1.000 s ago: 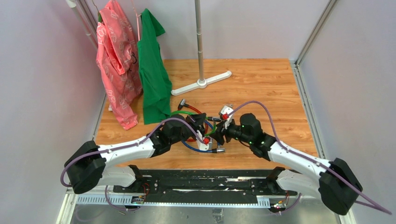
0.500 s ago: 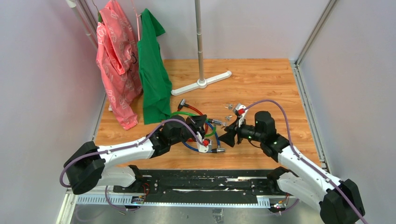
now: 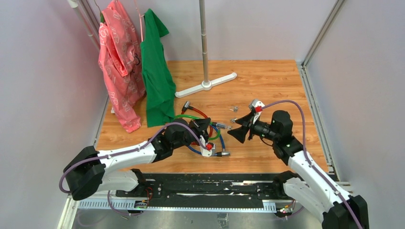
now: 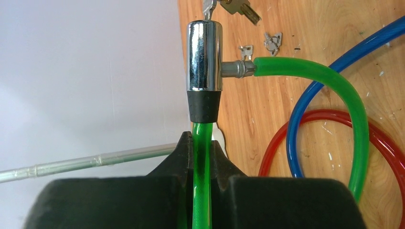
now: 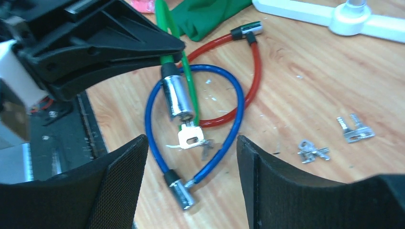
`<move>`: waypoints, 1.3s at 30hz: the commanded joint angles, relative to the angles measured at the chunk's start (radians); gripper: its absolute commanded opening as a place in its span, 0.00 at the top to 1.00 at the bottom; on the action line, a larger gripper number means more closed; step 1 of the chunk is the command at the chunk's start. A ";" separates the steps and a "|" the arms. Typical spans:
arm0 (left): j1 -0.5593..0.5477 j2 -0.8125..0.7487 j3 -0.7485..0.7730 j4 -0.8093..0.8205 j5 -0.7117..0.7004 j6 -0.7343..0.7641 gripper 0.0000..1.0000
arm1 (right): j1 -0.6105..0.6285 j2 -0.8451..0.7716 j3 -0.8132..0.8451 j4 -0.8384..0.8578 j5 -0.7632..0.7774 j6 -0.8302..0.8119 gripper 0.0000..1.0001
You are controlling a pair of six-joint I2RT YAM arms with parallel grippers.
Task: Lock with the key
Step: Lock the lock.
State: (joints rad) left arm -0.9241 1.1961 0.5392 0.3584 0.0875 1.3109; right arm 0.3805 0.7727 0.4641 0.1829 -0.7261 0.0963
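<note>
**Key in lock, turn pending**

small silvery-grey metal key [image 5: 192, 137] looks seated in chrome cylinder lock [image 5: 177, 98], mid-bench [image 3: 267, 81], nearer its front edge. left gripper [image 4: 201, 143] clamped on green cable [image 4: 353, 119] just below lock. right gripper [image 3: 237, 130] wide open, empty, facing key. next: pinch key head, twist.

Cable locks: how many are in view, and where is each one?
3. The green lock is held in the left tool; the blue lock lies looped on the table; the red lock lies beyond it, nearer the green cloth.
</note>
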 commanded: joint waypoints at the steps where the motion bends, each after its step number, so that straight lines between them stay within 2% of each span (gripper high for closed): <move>1: 0.012 0.010 -0.059 -0.178 0.008 -0.045 1.00 | -0.012 0.068 0.071 0.078 0.036 -0.180 0.29; 4: 0.012 0.011 -0.058 -0.177 0.006 -0.045 1.00 | 0.015 0.187 0.128 0.085 -0.052 -0.238 0.29; 7: 0.011 0.010 -0.059 -0.177 0.008 -0.047 1.00 | 0.073 0.276 0.190 0.023 -0.092 -0.332 0.30; 12: 0.014 0.008 -0.061 -0.177 0.011 -0.048 1.00 | 0.096 0.335 0.178 0.041 -0.115 -0.407 0.32; 15: 0.014 0.014 -0.058 -0.177 0.011 -0.047 1.00 | 0.118 0.370 0.220 -0.024 -0.168 -0.443 0.34; 19: 0.015 0.015 -0.056 -0.177 0.012 -0.046 1.00 | 0.186 0.412 0.266 -0.124 -0.054 -0.530 0.37; 22: 0.015 0.014 -0.058 -0.178 0.013 -0.044 1.00 | 0.189 0.419 0.245 -0.086 -0.051 -0.527 0.41; 25: 0.016 0.008 -0.059 -0.179 0.007 -0.047 1.00 | 0.188 0.418 0.255 -0.119 -0.050 -0.552 0.50; 34: 0.016 0.011 -0.056 -0.179 0.013 -0.050 1.00 | 0.198 0.492 0.289 -0.104 -0.041 -0.546 0.54; 35: 0.016 0.010 -0.056 -0.179 0.012 -0.050 1.00 | 0.198 0.489 0.288 -0.099 -0.042 -0.548 0.58; 39: 0.017 0.012 -0.055 -0.179 0.014 -0.062 1.00 | 0.202 0.487 0.284 -0.061 -0.051 -0.547 0.84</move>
State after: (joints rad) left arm -0.9180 1.1862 0.5308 0.3588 0.1009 1.3064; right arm 0.5678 1.2625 0.7174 0.0830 -0.7750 -0.4274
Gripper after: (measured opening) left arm 0.067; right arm 0.272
